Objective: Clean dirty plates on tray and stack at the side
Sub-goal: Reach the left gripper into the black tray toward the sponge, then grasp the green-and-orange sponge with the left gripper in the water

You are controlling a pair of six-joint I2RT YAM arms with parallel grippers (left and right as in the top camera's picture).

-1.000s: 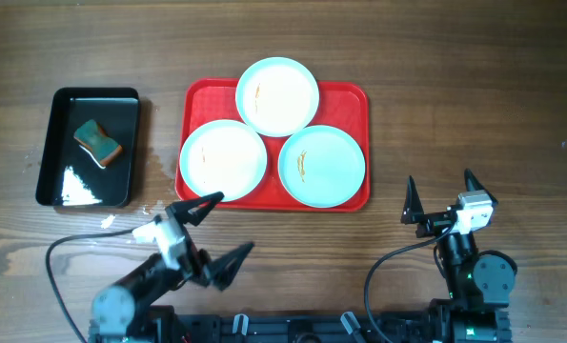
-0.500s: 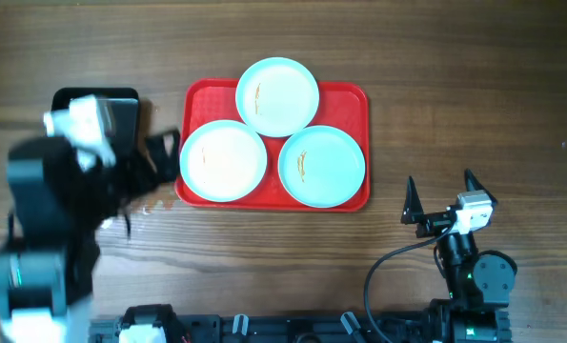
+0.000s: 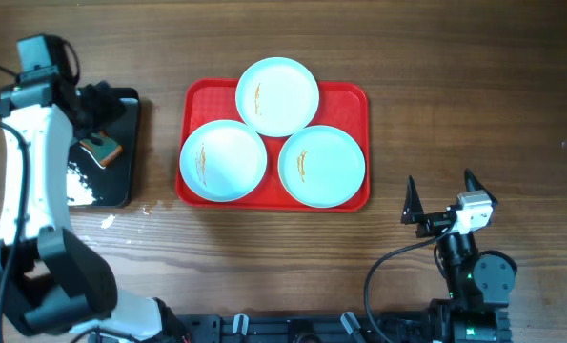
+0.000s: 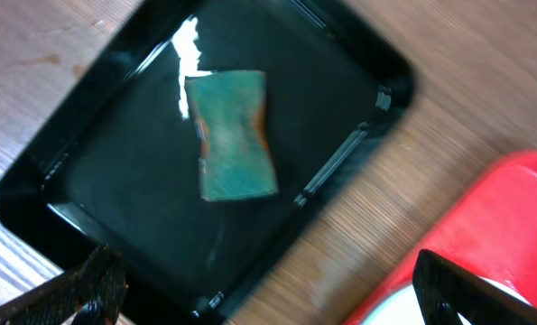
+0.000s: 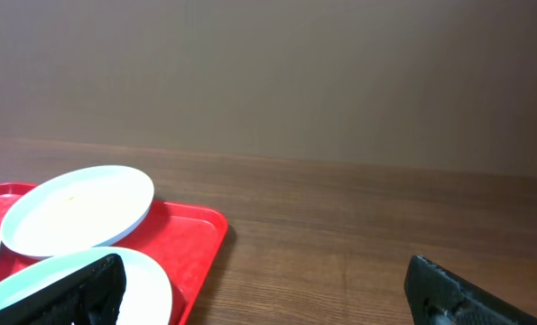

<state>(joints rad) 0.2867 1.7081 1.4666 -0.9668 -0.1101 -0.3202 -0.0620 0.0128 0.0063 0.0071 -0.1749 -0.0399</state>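
Three pale plates lie on the red tray point(image 3: 357, 99): one at the back point(image 3: 277, 96), one front left point(image 3: 223, 160), one front right point(image 3: 321, 166), each with thin orange-brown smears. My left gripper point(image 3: 100, 107) is open and empty above the black tray point(image 3: 119, 181), over the green sponge point(image 4: 236, 135); in the left wrist view its fingers point(image 4: 268, 293) span the black tray's edge and the red tray's corner point(image 4: 485, 217). My right gripper point(image 3: 443, 195) is open and empty at the front right, short of the red tray point(image 5: 191, 239) and plates point(image 5: 78, 208).
The black tray point(image 4: 97, 181) stands left of the red tray and holds the green sponge point(image 3: 102, 149) with its orange-brown underside; white light glares on the tray's floor. Small wet spots point(image 3: 107, 221) lie on the wood in front of it. Bare wood lies right of the red tray.
My left arm has swung from the table's front edge up and to the left, and now hangs over the black tray. The right arm, plates and red tray have not moved.
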